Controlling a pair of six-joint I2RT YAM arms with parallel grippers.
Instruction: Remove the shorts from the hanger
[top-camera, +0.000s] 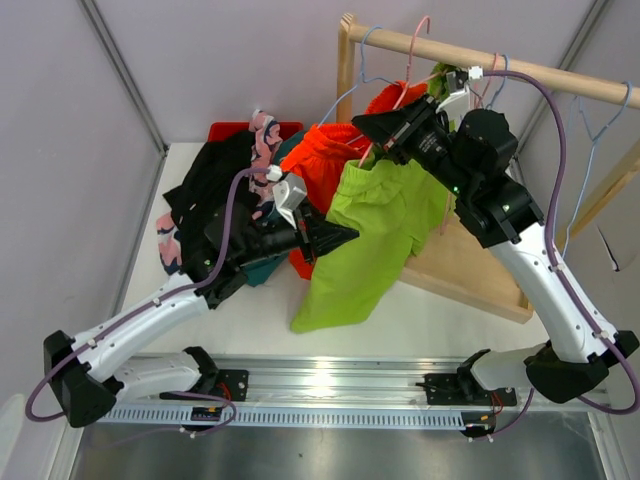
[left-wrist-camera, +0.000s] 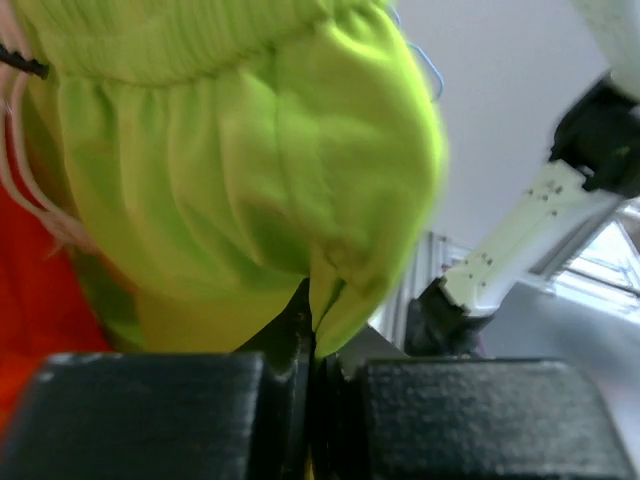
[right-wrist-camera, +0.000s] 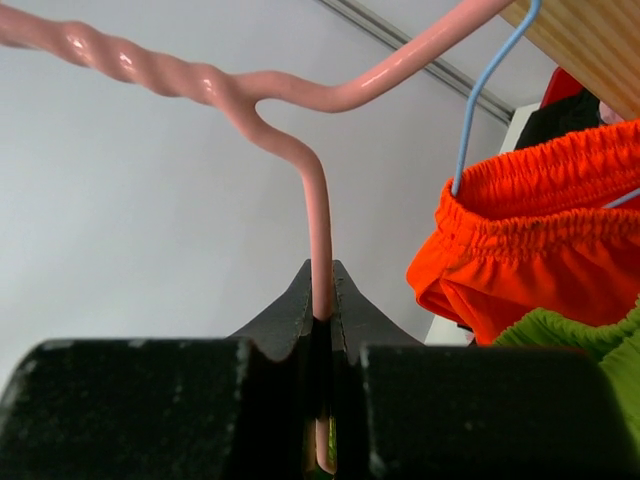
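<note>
Left jaws nip one lime shorts (left-wrist-camera: 250, 170); right jaws clamp one pink hanger (right-wrist-camera: 318, 230); one orange shorts (right-wrist-camera: 540, 240) near.

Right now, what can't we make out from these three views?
Right wrist: pink hanger below the grip of the right claw, blocked by the claw body; lime shorts cut off at the bottom corner.
Top view: how the shorts sit on the hanger, behind the right arm; teal shorts mostly under the left arm.
Left wrist: how deep the left claw pinches the lime fabric; blurred, fingers hide it.

Bright even light, blurry left-wrist view.
</note>
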